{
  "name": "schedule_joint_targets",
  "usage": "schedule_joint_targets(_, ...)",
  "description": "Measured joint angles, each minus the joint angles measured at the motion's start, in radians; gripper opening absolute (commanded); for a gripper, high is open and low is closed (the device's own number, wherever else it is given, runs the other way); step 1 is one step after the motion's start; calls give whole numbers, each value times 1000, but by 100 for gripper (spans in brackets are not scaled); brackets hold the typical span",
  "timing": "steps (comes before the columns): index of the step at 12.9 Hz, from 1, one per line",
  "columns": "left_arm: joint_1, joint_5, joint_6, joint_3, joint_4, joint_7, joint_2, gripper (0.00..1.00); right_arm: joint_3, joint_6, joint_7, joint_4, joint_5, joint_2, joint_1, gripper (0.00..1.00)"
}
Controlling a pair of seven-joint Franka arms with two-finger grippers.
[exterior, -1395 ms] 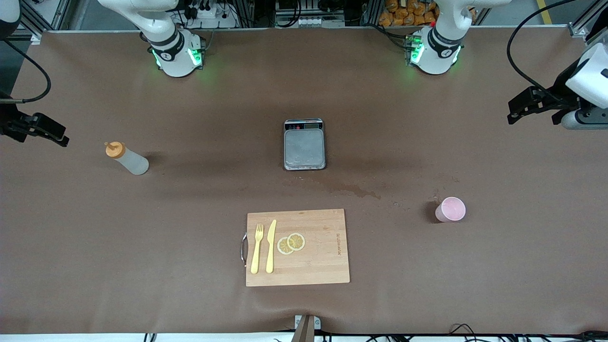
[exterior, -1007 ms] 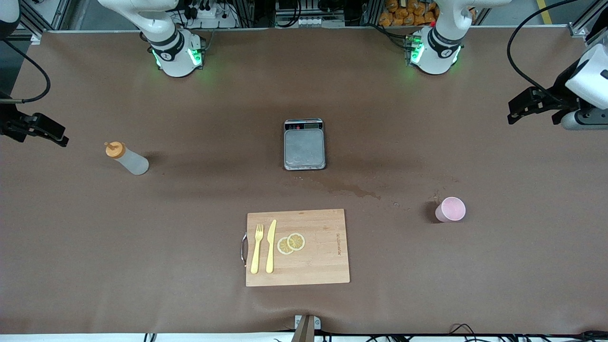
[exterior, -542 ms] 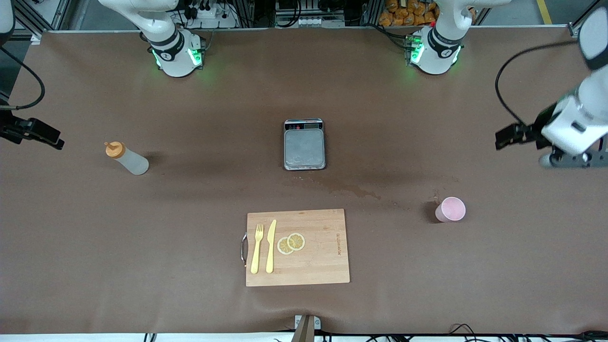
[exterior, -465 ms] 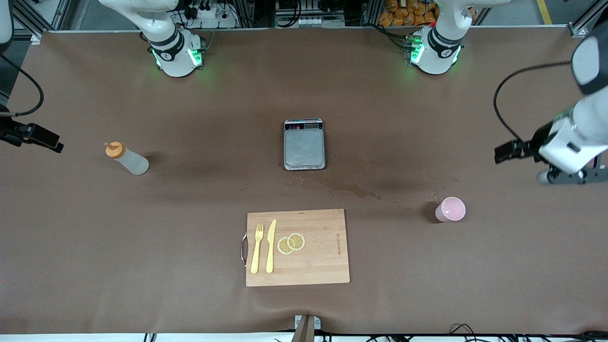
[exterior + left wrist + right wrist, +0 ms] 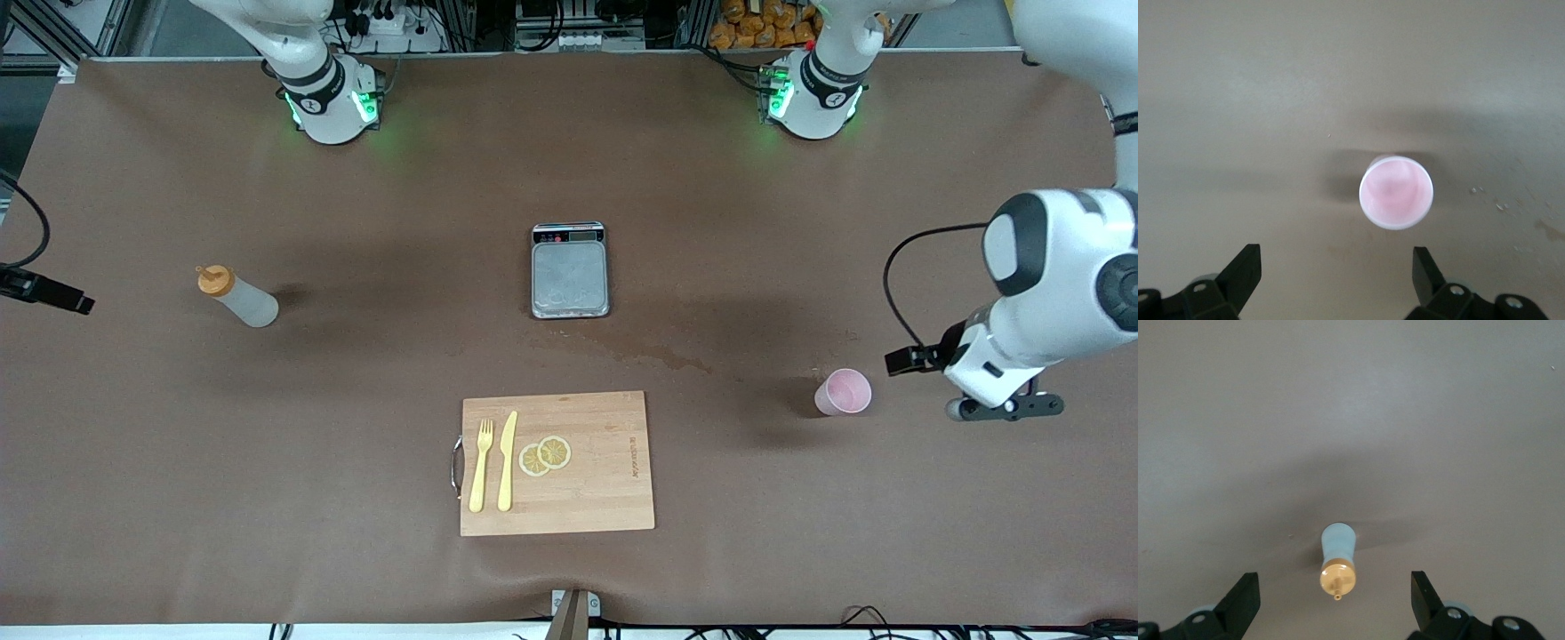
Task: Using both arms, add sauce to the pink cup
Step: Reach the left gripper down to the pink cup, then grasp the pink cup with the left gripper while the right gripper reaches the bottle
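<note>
Here the pink cup (image 5: 843, 392) stands upright on the brown table (image 5: 356, 400), toward the left arm's end and a little nearer the front camera than the scale (image 5: 570, 270) at the middle. The left gripper (image 5: 907, 359) hangs in the air just beside the cup, on the side toward the table's end, not touching it; in the left wrist view its fingers (image 5: 1243, 269) are spread wide and hold nothing, and the cup (image 5: 1395, 192) sits on the table ahead of them, well off-centre toward the right-hand finger, its open mouth showing a pale pink inside. The sauce bottle (image 5: 238, 298), whitish with an orange cap, stands upright toward the right arm's end of the table, about as far from the front camera as the scale. The right gripper (image 5: 49, 295) is at the very edge of the front view, well apart from the bottle and over the table's end. In the right wrist view its fingers (image 5: 1241, 595) are also spread wide and empty, and the bottle (image 5: 1338, 559) shows between them farther off, its cap and nozzle pointing up toward the camera. Nearer the front camera than the scale lies a wooden cutting board (image 5: 605, 498) carrying a yellow fork (image 5: 481, 464), a yellow knife (image 5: 507, 460) and two lemon slices (image 5: 545, 455) side by side. A darker wet-looking stain (image 5: 662, 357) marks the table between the scale and the cup
</note>
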Motion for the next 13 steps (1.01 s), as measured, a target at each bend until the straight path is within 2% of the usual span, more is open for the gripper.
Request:
schedule_joint_targets(4,-1,0,61,-2,-1,0,100,100,-3,-8,29,-1,136,32,-100,100)
schedule_joint_targets(7,-1,0,101,-3,-26,0,122,99,-3,-44,76,-1,161,55,-127,100)
schedule_joint_targets(9,-1,-1,174,-3,-75,0,130,88,-4,-75,109,-2,223,78,-154,100)
schedule_joint_targets(11,-1,-1,195,-3,-94,-1,137,48,-5,-109,129,-5,305,115,-208,100)
schedule_joint_targets(13,-2,-1,198,-4,-95,-1,139,11,-5,-123,132,-7,343,160,-260,100)
